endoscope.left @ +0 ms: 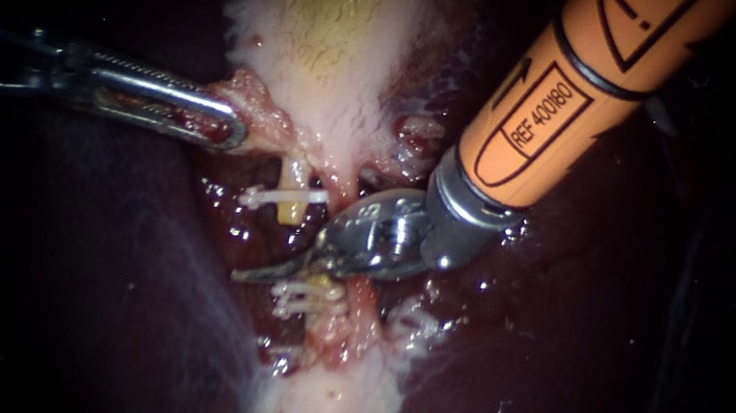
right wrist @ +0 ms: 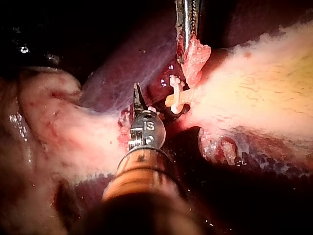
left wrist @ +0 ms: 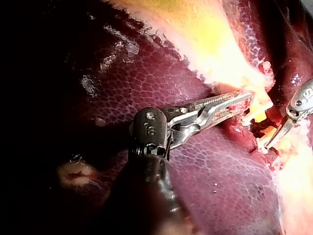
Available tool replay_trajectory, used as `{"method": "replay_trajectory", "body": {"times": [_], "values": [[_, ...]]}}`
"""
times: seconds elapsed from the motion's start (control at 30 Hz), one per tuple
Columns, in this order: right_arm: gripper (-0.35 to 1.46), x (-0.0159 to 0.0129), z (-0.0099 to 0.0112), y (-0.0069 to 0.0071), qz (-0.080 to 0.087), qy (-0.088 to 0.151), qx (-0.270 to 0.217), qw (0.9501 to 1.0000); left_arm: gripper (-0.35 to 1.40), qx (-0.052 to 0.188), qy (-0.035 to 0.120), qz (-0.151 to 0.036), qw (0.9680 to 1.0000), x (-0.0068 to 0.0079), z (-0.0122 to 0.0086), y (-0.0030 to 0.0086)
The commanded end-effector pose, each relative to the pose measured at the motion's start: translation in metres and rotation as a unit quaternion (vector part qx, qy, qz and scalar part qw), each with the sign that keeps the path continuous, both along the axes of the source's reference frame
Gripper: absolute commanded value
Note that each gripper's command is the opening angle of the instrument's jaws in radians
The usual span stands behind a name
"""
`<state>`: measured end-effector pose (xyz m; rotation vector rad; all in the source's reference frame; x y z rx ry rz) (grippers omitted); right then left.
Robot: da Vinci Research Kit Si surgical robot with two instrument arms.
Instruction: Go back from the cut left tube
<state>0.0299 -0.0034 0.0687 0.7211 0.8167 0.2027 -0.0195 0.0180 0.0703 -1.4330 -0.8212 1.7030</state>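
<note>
The right tool [endoscope.left: 266, 269], blades closed on nothing, is lying across the cut left tube [endoscope.left: 291, 209], whose soft, slippery, fragile ends want no handling; the left tool [endoscope.left: 226, 125] is clamping the gallbladder [endoscope.left: 316, 33] beside it.

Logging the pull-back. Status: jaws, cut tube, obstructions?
Left instrument shut on tissue by the gallbladder. Right instrument shut, tip at the cut tube, between its clipped ends. Path back looks clear.
</note>
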Motion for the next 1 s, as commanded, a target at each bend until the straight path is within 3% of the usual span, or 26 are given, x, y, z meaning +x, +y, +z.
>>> {"method": "replay_trajectory", "body": {"times": [0.03,0.2,0.37,0.47,0.73,0.83,0.87,1.0], "values": [[-0.35,0.0,0.0,0.0,0.0,0.0,0.0,1.0,-0.35,0.0,0.0,0.0,1.0,0.0,0.0,0.0],[-0.35,0.0001,0.0,-0.0002,0.009,0.009,-0.001,0.9999,-0.35,0.0,0.0,0.0,1.0,0.0,0.0,0.0],[0.67,0.0004,-0.0002,-0.0004,0.027,0.037,0.007,0.9989,-0.35,0.0,0.0,0.0,1.0,0.0001,0.0,0.0],[1.03,0.0008,-0.0004,-0.0005,0.028,0.038,0.007,0.9989,-0.35,0.0,0.0,0.0,1.0,0.0001,0.0,-0.0001],[1.21,0.0013,-0.0008,-0.0008,0.034,0.037,0.0,0.9987,-0.35,0.0,0.0,0.0,1.0,0.0001,0.0,-0.0001],[1.38,0.0011,-0.0011,-0.0011,0.061,0.034,-0.043,0.9966,-0.35,0.0,0.0,0.0,1.0,0.0001,0.0,-0.0001],[1.43,0.0009,-0.0014,-0.0013,0.085,0.028,-0.071,0.9934,-0.35,0.0,0.0,0.0,1.0,0.0001,0.0,-0.0001],[1.43,-0.0004,-0.003,-0.0022,0.093,0.028,-0.117,0.9884,-0.35,-0.001,0.001,0.0,1.0,0.0003,0.0,-0.0001]]}}
